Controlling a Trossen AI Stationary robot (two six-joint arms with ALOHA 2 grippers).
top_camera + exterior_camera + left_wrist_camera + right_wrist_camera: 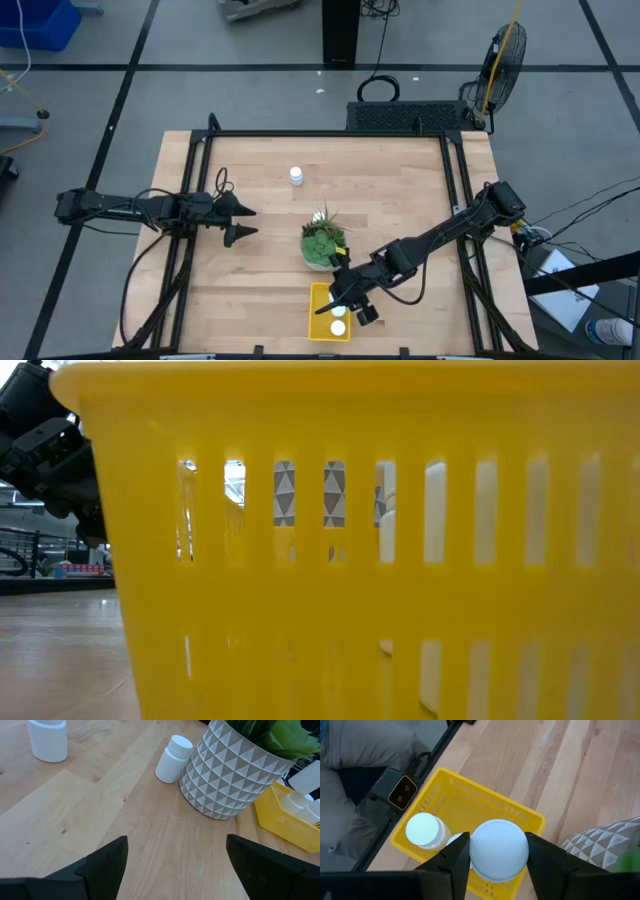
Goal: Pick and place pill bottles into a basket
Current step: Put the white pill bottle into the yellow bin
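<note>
The yellow basket [322, 328] stands near the table's near edge; in the low view its slatted wall [300, 580] fills the picture. My right gripper [341, 303] is over the basket, shut on a white pill bottle [499, 851]. Two other bottles are in the basket. One bottle [296, 176] stands on the table toward the far side; it also shows in the left wrist view [47, 740]. One more bottle [173, 759] stands beside the plant pot [230, 775]. My left gripper [245, 222] is open and empty, left of the plant. My right gripper pinches the bottle between its two fingers [455, 857], one on each side of the body just under the cap [499, 847]. The fingers come from above, pointing down. The bottle is upright over the basket's inside; whether its bottom rests on the basket floor does not show.
The potted plant [323, 243] in a grey patterned pot stands mid-table, just beyond the basket and close to my right arm. A dark frame rail [330, 134] runs round the wooden table. Bare wood lies between my left gripper and the pot.
</note>
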